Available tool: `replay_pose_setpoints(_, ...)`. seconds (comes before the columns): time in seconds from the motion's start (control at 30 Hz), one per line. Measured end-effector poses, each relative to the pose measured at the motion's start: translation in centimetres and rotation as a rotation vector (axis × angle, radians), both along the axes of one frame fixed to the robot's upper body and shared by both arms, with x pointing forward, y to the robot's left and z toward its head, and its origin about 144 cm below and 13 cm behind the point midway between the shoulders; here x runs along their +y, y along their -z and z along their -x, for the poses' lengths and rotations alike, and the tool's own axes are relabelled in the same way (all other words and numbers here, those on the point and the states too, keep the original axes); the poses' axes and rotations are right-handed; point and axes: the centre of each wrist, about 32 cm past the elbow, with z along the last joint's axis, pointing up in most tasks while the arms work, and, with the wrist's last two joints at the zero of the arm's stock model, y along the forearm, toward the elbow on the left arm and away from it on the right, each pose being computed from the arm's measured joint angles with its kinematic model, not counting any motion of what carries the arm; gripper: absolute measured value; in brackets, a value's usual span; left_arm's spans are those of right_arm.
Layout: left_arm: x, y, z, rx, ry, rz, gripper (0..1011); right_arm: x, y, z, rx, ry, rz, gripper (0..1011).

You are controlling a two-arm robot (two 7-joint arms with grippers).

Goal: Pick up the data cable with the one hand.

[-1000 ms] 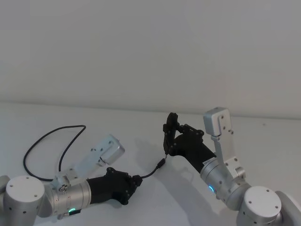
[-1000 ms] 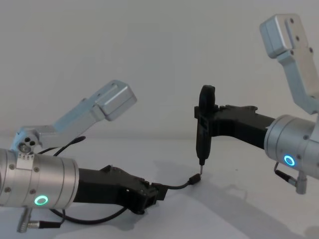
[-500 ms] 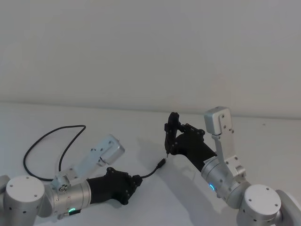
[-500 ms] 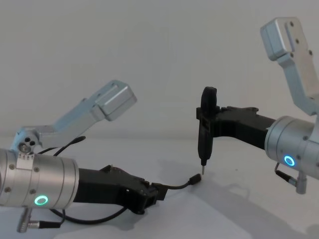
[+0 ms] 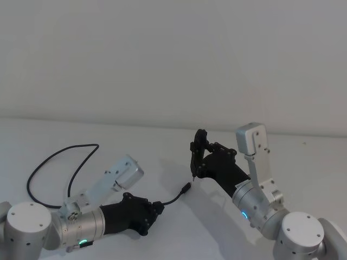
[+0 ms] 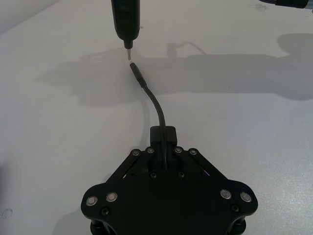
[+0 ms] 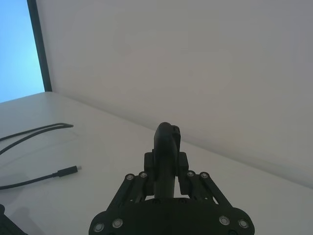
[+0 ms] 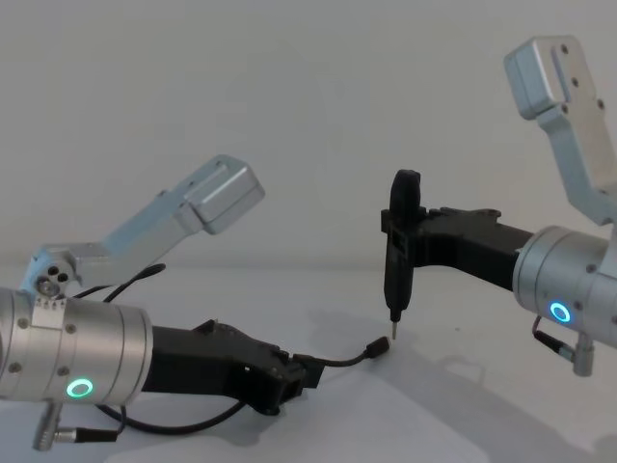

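The data cable (image 5: 54, 157) is a thin black cord looping over the white table on the left. Its free plug (image 5: 185, 189) pokes out ahead of my left gripper (image 5: 154, 208), the hand with the green ring. That gripper lies low over the table, shut on the cable (image 6: 156, 105) just behind the plug (image 6: 137, 76). In the chest view the left gripper (image 8: 304, 371) pinches the cord (image 8: 347, 362). My right gripper (image 8: 400, 246), blue-ringed, is shut on a black pointed tool (image 8: 398, 270), whose tip hovers just above the plug (image 8: 379, 348).
The white table (image 5: 303, 162) runs back to a plain wall. A black robot wire with a silver plug (image 8: 77, 436) hangs under my left wrist. In the right wrist view the cable's far strands (image 7: 39, 129) lie to the side.
My right gripper and its pointed tool have drifted very slightly to the right. The left gripper and the cable have stayed put.
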Motion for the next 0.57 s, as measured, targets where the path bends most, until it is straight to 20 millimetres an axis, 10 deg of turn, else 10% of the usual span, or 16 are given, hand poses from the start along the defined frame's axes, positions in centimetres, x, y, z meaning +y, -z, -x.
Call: replay_pose_setpoints(0.57, 0.0, 0.0, 0.0, 0.0, 0.0, 0.0, 44, -0.01, 0.02, -0.05, 0.001, 0.0, 0.0, 274)
